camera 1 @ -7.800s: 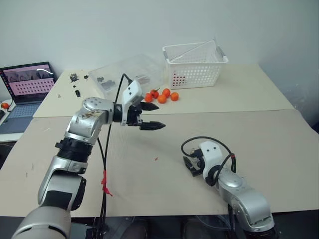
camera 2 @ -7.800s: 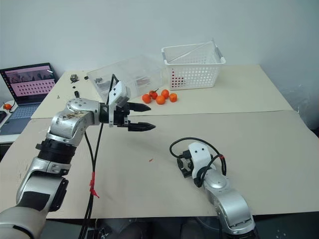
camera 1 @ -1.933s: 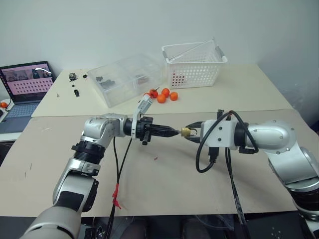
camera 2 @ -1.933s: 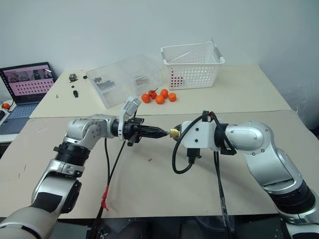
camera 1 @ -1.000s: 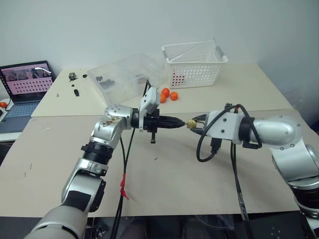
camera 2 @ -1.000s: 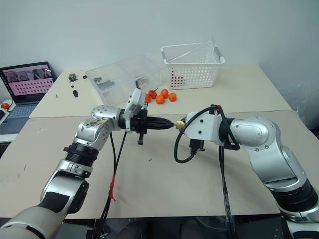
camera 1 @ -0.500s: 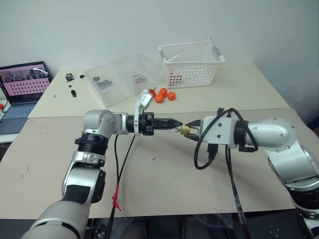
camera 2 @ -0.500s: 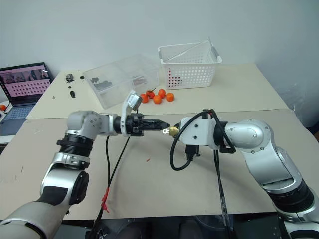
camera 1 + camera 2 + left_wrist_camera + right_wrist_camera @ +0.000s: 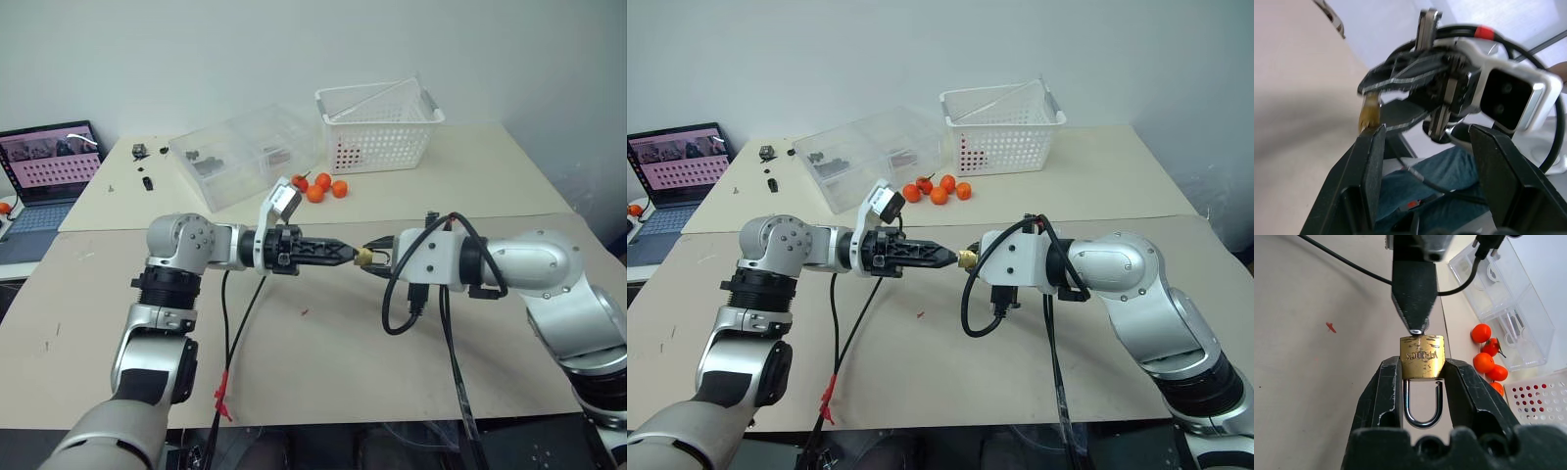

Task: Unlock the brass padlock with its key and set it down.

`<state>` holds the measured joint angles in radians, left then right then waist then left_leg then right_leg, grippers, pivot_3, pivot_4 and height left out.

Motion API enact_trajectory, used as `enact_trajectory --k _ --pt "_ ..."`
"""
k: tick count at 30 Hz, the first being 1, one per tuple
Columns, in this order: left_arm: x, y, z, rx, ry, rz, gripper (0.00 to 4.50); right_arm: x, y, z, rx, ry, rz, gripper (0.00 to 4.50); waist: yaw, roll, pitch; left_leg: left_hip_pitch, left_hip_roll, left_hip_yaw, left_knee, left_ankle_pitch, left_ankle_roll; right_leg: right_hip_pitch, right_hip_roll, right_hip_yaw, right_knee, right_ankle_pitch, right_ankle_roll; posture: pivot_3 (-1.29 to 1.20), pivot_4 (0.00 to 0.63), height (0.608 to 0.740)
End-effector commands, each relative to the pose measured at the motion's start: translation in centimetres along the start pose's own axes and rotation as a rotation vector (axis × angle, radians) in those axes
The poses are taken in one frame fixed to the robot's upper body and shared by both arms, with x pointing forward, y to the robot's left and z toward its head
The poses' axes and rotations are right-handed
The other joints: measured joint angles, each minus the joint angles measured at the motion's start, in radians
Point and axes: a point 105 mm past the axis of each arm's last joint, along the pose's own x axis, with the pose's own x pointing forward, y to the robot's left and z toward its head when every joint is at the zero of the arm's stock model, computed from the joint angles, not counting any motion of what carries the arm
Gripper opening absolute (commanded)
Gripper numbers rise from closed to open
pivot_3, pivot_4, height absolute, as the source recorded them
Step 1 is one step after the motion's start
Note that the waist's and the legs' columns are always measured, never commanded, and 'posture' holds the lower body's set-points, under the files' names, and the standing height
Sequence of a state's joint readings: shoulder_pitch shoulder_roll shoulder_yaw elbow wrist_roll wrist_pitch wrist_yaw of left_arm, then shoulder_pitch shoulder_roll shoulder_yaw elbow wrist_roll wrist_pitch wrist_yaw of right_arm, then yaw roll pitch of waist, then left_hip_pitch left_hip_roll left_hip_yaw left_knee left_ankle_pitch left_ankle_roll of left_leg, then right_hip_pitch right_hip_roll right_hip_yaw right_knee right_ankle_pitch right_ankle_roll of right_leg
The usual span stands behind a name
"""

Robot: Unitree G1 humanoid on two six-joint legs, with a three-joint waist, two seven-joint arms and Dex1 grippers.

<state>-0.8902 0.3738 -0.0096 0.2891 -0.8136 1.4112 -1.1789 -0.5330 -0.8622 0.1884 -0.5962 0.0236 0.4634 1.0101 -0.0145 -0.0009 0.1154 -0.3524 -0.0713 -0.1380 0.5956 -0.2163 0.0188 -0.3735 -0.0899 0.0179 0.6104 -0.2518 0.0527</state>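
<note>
In the left eye view, the brass padlock is held above the table, pinched by the right gripper, its long axis roughly level. The left gripper, fingers spread, points at it. In the right wrist view, the shackle faces back into the grip, the keyhole end outward.

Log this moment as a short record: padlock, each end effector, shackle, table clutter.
padlock: brass padlock held above the table, body clamped between the right end effector fingers
shackle: loop has popped open, one leg out of the body
left end effector: jaws apart, one finger tip at the padlock's keyhole end
key: not discernible
clutter: orange fruits, white basket, clear plastic box, laptop
</note>
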Motion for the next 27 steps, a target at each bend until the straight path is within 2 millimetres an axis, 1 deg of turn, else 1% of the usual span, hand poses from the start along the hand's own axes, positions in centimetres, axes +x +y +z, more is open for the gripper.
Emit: enact_trajectory --k 1,5,12,22,27 --pt "-0.2 -0.8 0.9 0.062 -0.005 -0.011 2.87 -0.8 -1.0 0.9 -0.042 -0.019 -0.041 0.93 0.001 0.000 0.000 0.000 0.000 0.000 0.000 0.000 0.000 0.000 0.000 0.000 0.000 0.000 0.000 0.00 0.150 0.740" --pt "-0.6 -1.1 1.1 0.090 -0.001 -0.015 2.87 -1.1 -1.4 0.7 -0.027 -0.013 -0.056 0.93 -0.001 0.000 0.000 0.000 0.000 0.000 0.000 0.000 0.000 0.000 0.000 0.000 0.000 0.000 0.000 0.00 0.150 0.740" --pt "-1.0 -0.5 0.7 0.133 0.027 0.005 2.87 -1.5 -1.9 1.6 0.033 -0.049 -0.080 0.93 0.001 0.000 0.000 0.000 0.000 0.001 0.000 0.000 0.000 0.000 0.000 0.000 0.000 0.000 0.000 0.00 0.150 0.740" --pt "-0.4 -0.3 0.8 0.152 0.028 -0.008 2.87 -0.9 -0.8 2.4 0.062 -0.073 -0.051 0.93 0.000 0.000 0.000 -0.001 0.000 0.001 0.000 0.000 0.000 -0.001 0.000 0.000 0.000 0.000 0.000 0.00 0.150 0.740" --pt "0.1 0.0 0.7 0.166 0.044 -0.006 2.87 -0.2 -0.5 2.7 0.074 -0.089 -0.051 0.93 -0.001 0.000 0.000 -0.001 0.000 0.001 0.000 0.000 0.000 -0.001 0.000 0.000 0.000 0.000 0.000 0.00 0.150 0.740"
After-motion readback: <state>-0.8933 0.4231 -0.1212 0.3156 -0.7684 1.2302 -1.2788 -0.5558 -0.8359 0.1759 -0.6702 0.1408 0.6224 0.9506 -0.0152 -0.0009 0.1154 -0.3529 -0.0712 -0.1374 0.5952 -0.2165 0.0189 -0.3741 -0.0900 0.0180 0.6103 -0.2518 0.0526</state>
